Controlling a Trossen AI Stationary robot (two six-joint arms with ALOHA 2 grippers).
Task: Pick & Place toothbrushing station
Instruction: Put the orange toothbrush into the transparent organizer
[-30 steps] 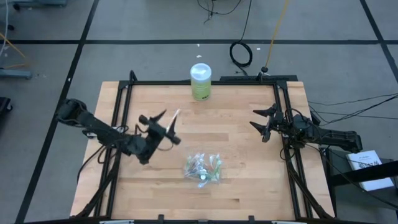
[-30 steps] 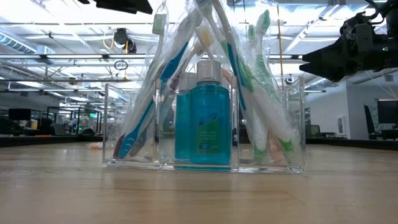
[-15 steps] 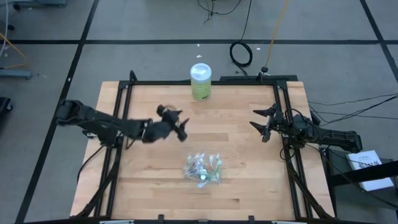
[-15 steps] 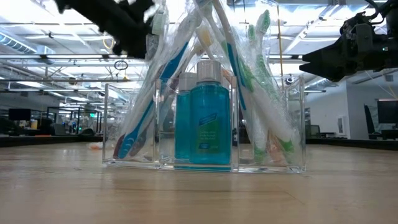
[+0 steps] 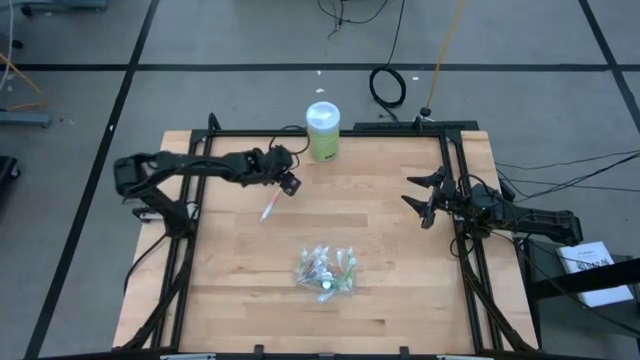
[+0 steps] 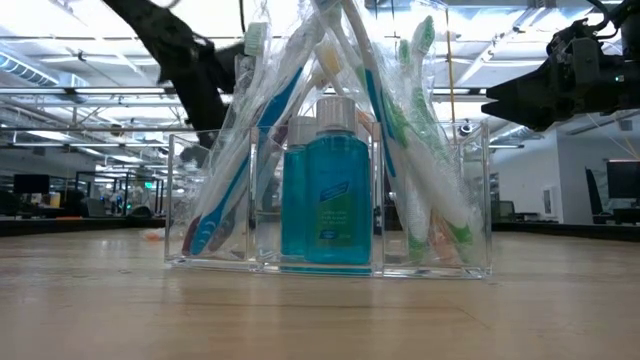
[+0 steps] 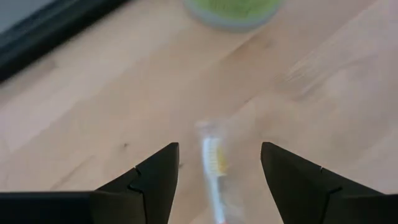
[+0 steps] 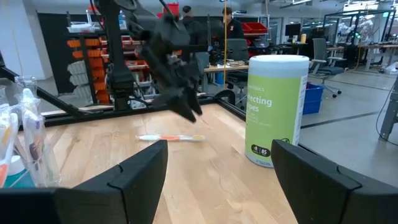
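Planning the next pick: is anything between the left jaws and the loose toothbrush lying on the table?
Nothing visible. The left gripper hangs open just above the toothbrush, which lies alone on bare wood. The green wipes canister stands beyond it and the clear organizer sits apart, toward the table's front.

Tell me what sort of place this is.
Probably a robotics lab in an open workshop hall: a wooden table in a black frame, orange parts bins on shelves, and office chairs on a concrete floor behind.
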